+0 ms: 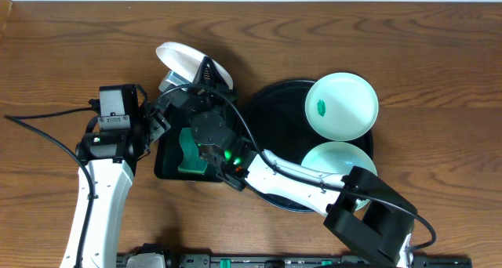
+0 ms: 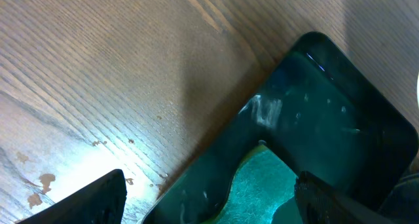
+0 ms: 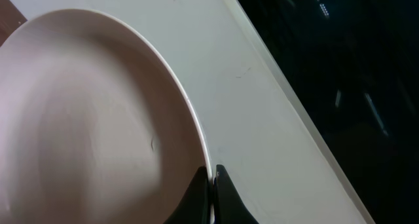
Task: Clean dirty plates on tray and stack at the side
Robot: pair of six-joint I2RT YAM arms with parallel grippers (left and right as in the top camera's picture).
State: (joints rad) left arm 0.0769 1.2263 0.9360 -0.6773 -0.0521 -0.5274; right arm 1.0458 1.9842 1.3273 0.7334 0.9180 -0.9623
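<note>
The white plate (image 1: 186, 60) is held tilted on edge above the table, left of the round black tray (image 1: 271, 115). My right gripper (image 1: 206, 70) is shut on its rim; in the right wrist view the fingertips (image 3: 211, 185) pinch the white plate (image 3: 98, 119) at its edge. Two mint-green plates lie on the tray: one with a green smear (image 1: 341, 105), and one (image 1: 337, 160) partly hidden under my right arm. My left gripper (image 1: 161, 123) is open. In its wrist view the left gripper (image 2: 209, 207) straddles a green sponge (image 2: 262, 181), touching nothing.
A small rectangular black tray (image 1: 166, 164) holding the green sponge (image 1: 190, 152) sits left of the round tray, under both grippers; its corner (image 2: 340, 99) fills the lower right of the left wrist view. Bare wood (image 1: 70, 56) spreads to the left and back. My right arm (image 1: 314, 182) crosses the round tray.
</note>
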